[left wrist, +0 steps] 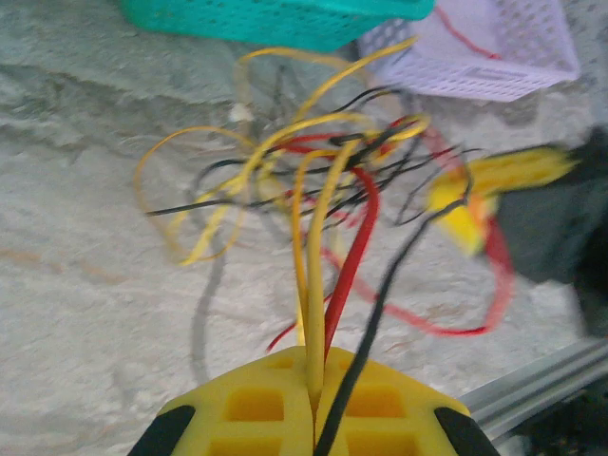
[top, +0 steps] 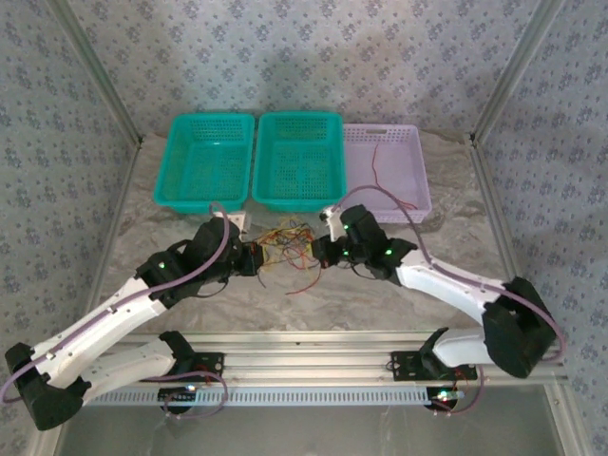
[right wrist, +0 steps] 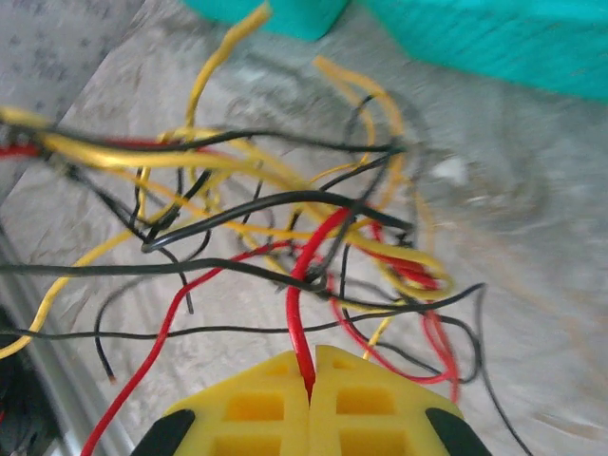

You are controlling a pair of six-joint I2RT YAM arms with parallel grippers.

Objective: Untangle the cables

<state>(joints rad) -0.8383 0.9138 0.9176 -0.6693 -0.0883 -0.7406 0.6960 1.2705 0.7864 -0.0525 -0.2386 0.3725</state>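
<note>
The left gripper (left wrist: 313, 389), closed, pinches yellow, red and black strands of the cables (left wrist: 323, 161) tangled just beyond its fingertips, while the right gripper (right wrist: 311, 370), closed too, clamps one red wire (right wrist: 294, 304) from that tangle.

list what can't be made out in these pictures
- Top view: cables too small to trace crossings.
- Left wrist: left gripper pinches yellow cables; its fingers hide whether red and black are pinched too. Far right is blurred.
- Right wrist: right gripper pinches a red cable; several ends run off the left and bottom edges.
</note>
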